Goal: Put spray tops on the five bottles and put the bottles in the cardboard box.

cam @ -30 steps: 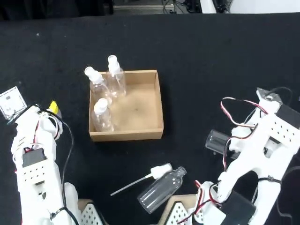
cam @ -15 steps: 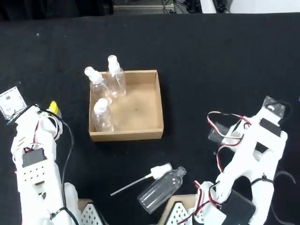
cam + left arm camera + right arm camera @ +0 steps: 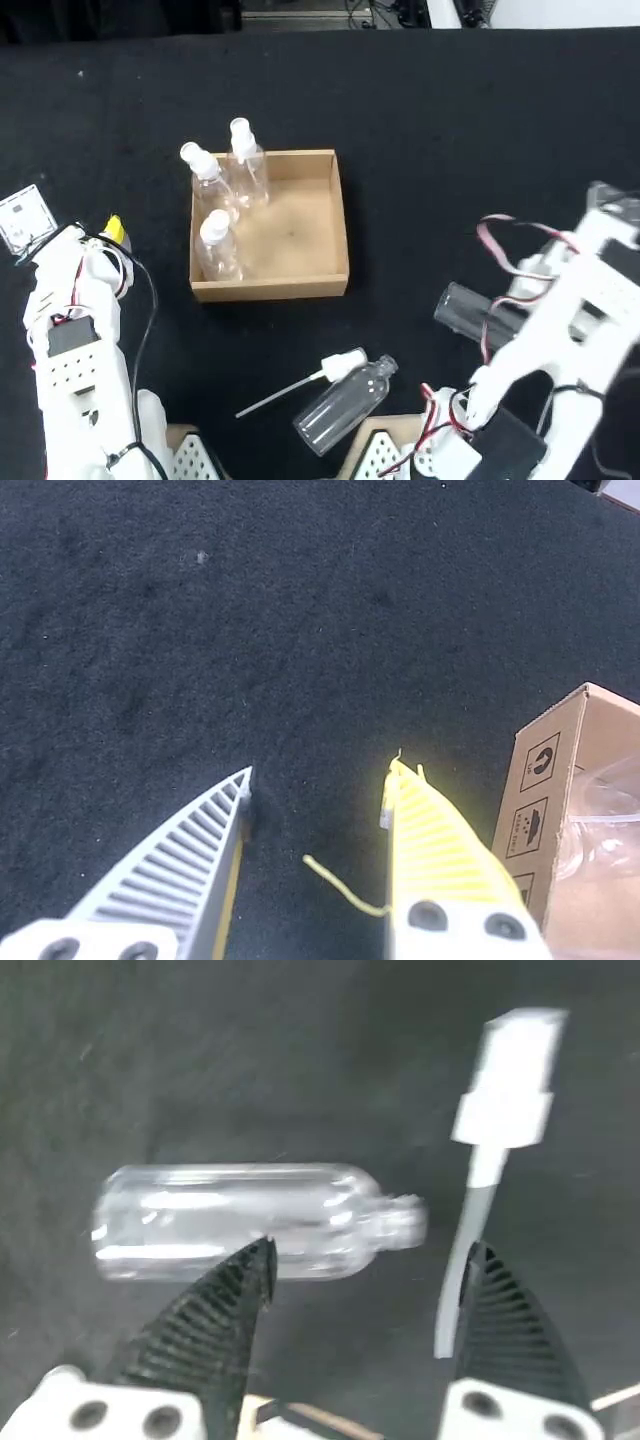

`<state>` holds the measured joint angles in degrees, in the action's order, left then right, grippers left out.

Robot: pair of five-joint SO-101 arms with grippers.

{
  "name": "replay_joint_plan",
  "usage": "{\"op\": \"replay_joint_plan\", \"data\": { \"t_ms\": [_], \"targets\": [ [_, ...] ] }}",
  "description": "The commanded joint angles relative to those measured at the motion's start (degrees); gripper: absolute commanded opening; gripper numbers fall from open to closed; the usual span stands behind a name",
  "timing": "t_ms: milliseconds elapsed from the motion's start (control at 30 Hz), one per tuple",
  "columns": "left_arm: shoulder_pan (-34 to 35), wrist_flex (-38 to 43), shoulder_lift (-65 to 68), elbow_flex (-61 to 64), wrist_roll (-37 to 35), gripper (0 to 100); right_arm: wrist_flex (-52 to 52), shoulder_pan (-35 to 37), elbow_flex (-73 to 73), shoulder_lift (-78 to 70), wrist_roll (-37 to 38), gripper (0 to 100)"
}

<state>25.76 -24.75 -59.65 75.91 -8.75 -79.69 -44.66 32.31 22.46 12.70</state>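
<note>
Three clear bottles with white spray tops (image 3: 215, 205) stand at the left side of the cardboard box (image 3: 300, 285). An uncapped bottle (image 3: 342, 405) lies near the front edge, a spray top (image 3: 340, 365) with its long tube beside its neck. Another uncapped bottle (image 3: 465, 310) lies beside the right arm (image 3: 575, 310). In the right wrist view my right gripper (image 3: 370, 1255) hangs open just above a lying bottle (image 3: 240, 1222), with a spray top (image 3: 505, 1100) next to one finger. My left gripper (image 3: 320, 775) stands open over bare cloth left of the box (image 3: 560, 770).
Black cloth covers the table (image 3: 450, 130). The left arm (image 3: 70, 350) stands at the near left, with its yellow finger (image 3: 115, 230) pointing away. The arm bases crowd the near edge. The box's right half holds nothing.
The right arm shifted a little to the right and slightly toward the far edge, so more of the loose bottle at the right shows. The left arm, box and other bottles kept still.
</note>
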Motion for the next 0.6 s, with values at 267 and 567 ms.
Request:
{"op": "replay_joint_plan", "data": {
  "t_ms": [267, 567],
  "targets": [
    [-0.04, 0.97, -1.23, -0.31, 0.35, 19, 15.74, -9.41, -4.35, -10.77, 6.95, 24.1],
    [-0.04, 0.97, -1.23, -0.04, 0.35, 19, 17.41, -13.63, -16.57, -28.53, 7.03, 22.5]
  ]
}}
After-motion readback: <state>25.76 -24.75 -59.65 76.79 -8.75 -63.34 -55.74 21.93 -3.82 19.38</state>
